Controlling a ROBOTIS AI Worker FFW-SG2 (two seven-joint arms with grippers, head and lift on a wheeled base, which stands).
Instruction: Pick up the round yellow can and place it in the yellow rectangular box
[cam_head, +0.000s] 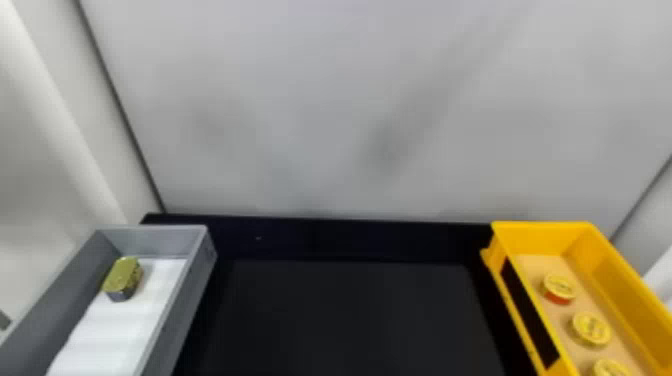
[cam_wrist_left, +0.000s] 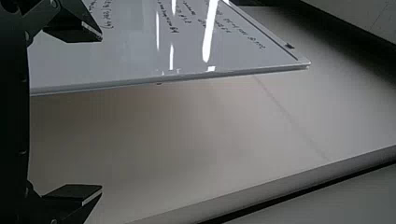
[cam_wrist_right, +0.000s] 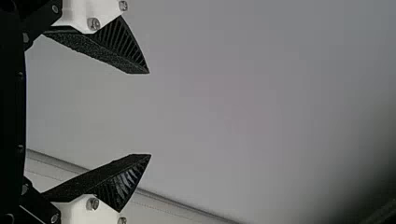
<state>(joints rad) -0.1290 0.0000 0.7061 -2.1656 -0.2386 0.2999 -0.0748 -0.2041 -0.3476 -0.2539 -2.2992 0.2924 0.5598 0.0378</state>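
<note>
Three round yellow cans (cam_head: 591, 328) sit within the walls of the yellow rectangular box (cam_head: 541, 224); a broad black surface (cam_head: 350, 315) separates its edge from the grey box (cam_head: 152, 231). The left gripper (cam_wrist_left: 102, 113) and right gripper (cam_wrist_right: 150, 114) gape wide, holding nothing.

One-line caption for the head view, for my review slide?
Gray box holding one gold can, left; yellow box holding round yellow cans, right.
</note>
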